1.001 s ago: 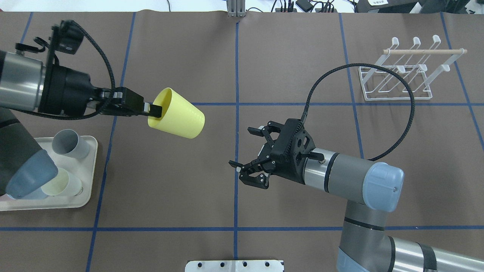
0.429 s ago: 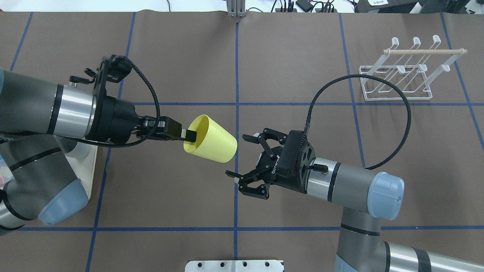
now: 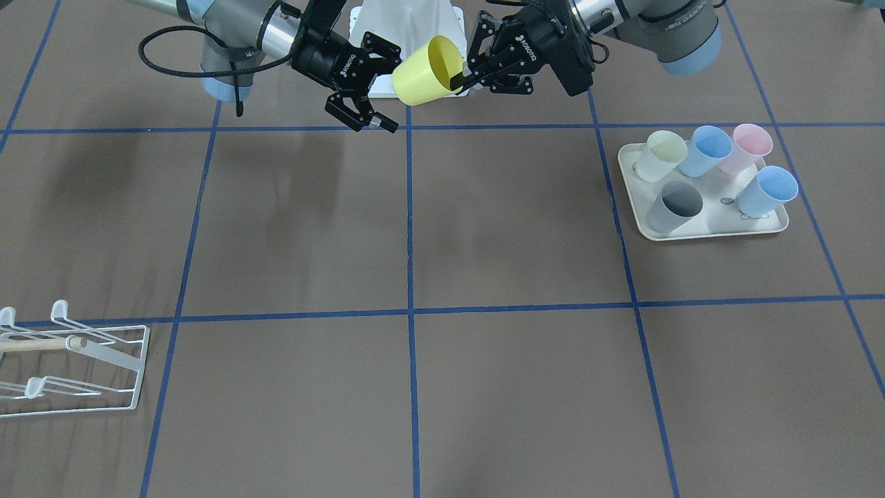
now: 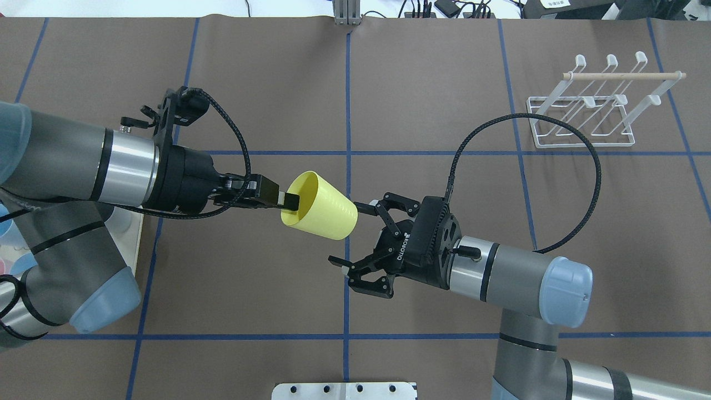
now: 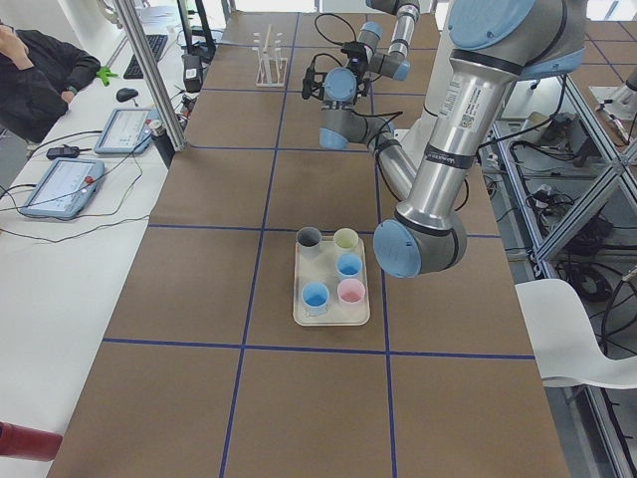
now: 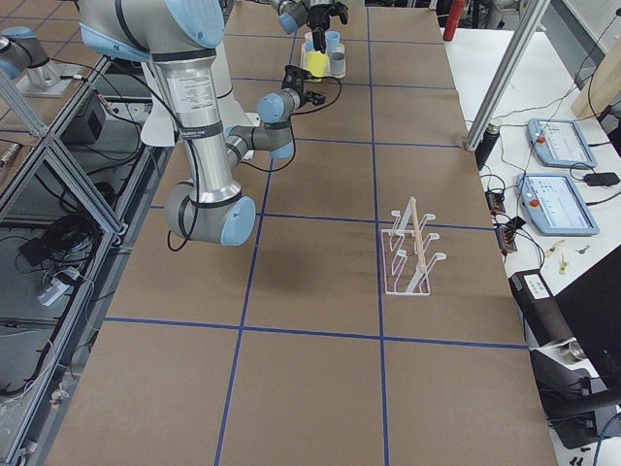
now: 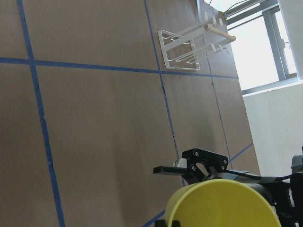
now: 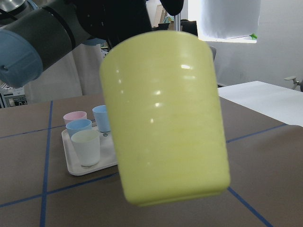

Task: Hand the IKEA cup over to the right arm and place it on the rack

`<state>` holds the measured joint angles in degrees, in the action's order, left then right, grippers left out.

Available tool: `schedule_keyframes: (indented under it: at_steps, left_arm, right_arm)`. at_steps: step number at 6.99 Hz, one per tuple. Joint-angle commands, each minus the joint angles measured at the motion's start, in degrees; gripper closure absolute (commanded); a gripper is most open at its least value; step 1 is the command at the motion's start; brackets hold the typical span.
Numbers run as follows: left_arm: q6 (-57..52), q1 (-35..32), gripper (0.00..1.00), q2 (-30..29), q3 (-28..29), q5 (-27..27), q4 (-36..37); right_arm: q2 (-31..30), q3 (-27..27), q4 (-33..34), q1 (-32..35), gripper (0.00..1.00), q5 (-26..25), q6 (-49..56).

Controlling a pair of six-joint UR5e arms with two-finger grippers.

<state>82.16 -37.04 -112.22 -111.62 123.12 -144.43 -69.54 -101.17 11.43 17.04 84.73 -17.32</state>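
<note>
Since the cup [image 4: 325,208], pinched at its rim by the left gripper [image 4: 289,200], has been brought up to the wide-open right gripper [image 4: 347,236], handover is judged imminent.

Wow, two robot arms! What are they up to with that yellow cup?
They are passing it from one arm to the other. The left claw holds the yellow cup by its rim, in the air over the middle of the table. The right claw is open right at the cup's base and has not closed on it yet. The white wire rack on the right arm's side has no cup on it yet. Five other cups stand on a tray.
</note>
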Motion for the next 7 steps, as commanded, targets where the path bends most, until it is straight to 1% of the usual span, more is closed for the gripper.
schedule_keyframes:
  at_steps: [1, 6, 7]
  left_arm:
    - [-0.2, 1.7, 1.00, -0.2, 0.3, -1.6, 0.0]
    - [-0.3, 2.8, 1.00, -0.1, 2.0, -2.4, -0.1]
    - [-0.4, 2.8, 1.00, -0.1, 2.2, -2.4, -0.1]
  right_arm:
    - [0.0, -0.3, 0.0, -0.1, 0.01, 0.0, 0.0]
    - [-0.1, -0.5, 0.0, -0.2, 0.02, 0.0, 0.3]
    - [-0.1, -0.4, 0.0, -0.3, 0.03, 0.0, 0.2]
